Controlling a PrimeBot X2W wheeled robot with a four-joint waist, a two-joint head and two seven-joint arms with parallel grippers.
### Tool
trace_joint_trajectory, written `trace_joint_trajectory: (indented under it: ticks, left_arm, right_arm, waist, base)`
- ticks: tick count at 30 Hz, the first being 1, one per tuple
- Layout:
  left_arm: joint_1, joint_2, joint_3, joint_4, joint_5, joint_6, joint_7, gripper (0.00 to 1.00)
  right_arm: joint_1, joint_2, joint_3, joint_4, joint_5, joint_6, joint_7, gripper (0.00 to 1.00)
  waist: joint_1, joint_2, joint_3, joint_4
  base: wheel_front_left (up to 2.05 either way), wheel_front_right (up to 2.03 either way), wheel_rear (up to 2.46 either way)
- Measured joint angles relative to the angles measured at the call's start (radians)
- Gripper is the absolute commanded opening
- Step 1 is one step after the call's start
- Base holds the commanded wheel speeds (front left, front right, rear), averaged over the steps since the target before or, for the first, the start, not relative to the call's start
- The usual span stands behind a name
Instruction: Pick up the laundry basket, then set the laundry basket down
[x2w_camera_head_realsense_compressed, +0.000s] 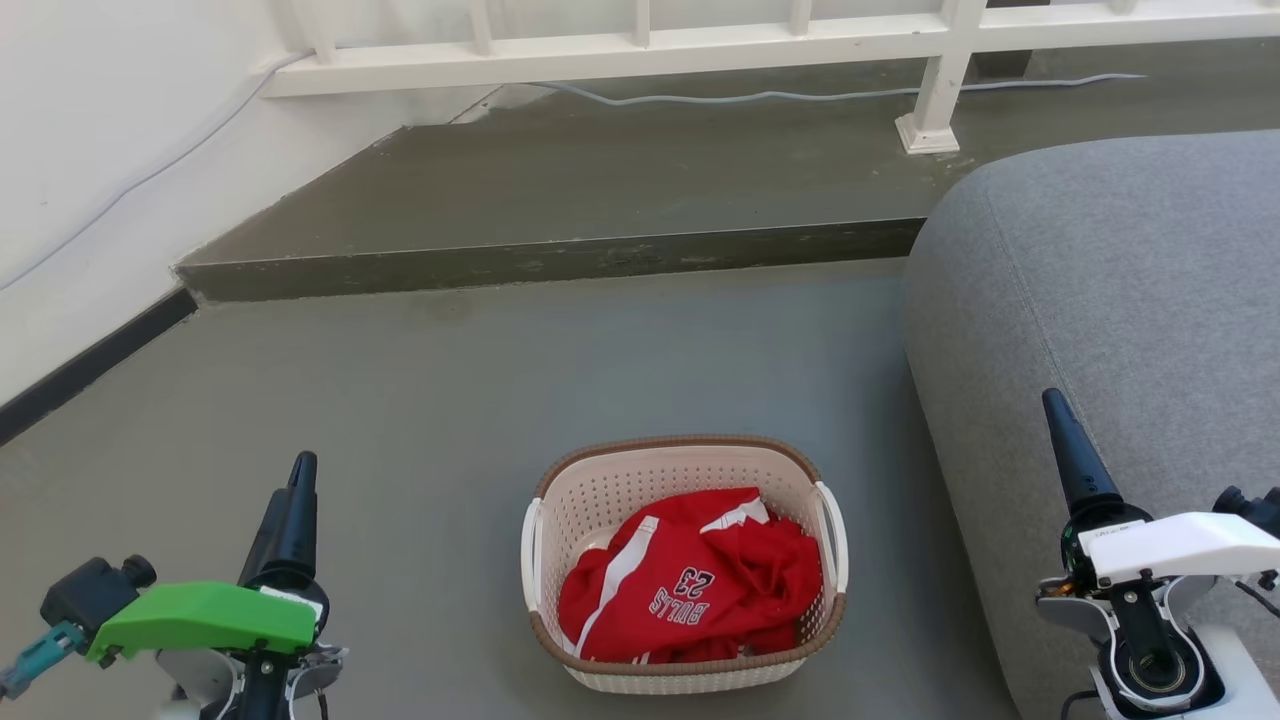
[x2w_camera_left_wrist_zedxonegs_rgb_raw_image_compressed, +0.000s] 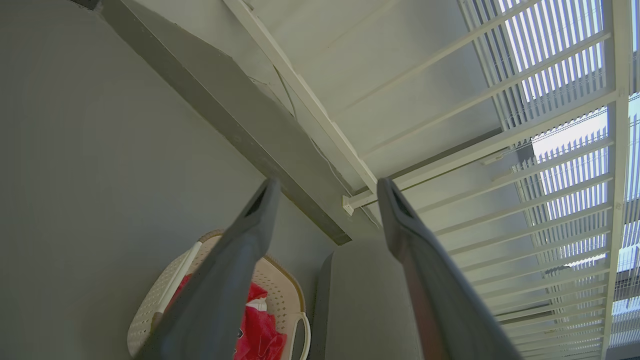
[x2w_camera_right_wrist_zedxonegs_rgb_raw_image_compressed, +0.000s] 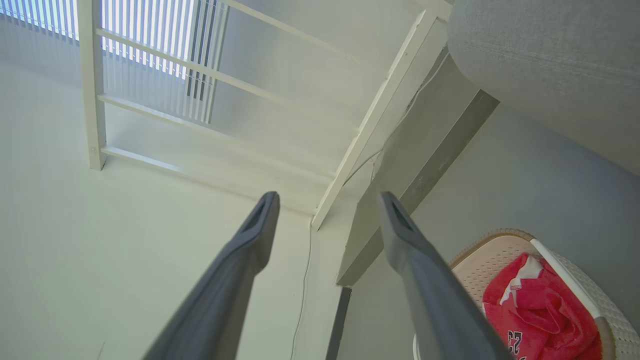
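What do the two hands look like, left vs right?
Left hand: two long dark tapered fingers, bright green wrist cover, black block and teal plug beside it. Right hand: same fingers, white wrist cover with a small label, black cable at its side.

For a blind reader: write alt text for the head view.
A cream basket holding a red jersey sits on the grey floor between the left gripper and the right gripper, untouched. A grey sofa stands at right, a white railing beyond.
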Motion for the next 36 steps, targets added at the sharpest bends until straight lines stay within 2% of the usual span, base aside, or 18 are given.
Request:
trace_joint_trajectory:
  ticks: [5,16,23,36]
  left_arm:
    - [-0.004,0.012,-0.014,-0.011,0.103,0.0,-0.018,1.0]
    - [-0.004,0.014,-0.023,-0.032,0.327,0.011,-0.053,1.0]
    - [-0.004,0.011,-0.05,-0.04,0.453,0.011,-0.08,1.0]
    - [-0.005,0.002,-0.066,-0.064,0.64,0.011,-0.13,1.0]
  right_arm:
    - [-0.004,-0.022,0.026,0.0,-0.076,0.0,-0.022,1.0]
    - [-0.02,-0.028,0.042,0.004,-0.233,0.0,-0.056,1.0]
    - [-0.039,-0.032,0.052,-0.004,-0.378,-0.009,-0.086,1.0]
    - [-0.04,-0.044,0.082,-0.011,-0.584,-0.019,-0.131,1.0]
  waist:
    - [0.0,0.0,0.002,0.0]
    - [0.0,0.0,0.005,-0.001]
    - [0.0,0.0,0.007,-0.002]
    - [0.0,0.0,0.01,-0.002]
  base:
    - [0.0,0.0,0.0]
    - [0.0,0.0,0.0]
    - [0.0,0.0,0.0]
    - [0.0,0.0,0.0]
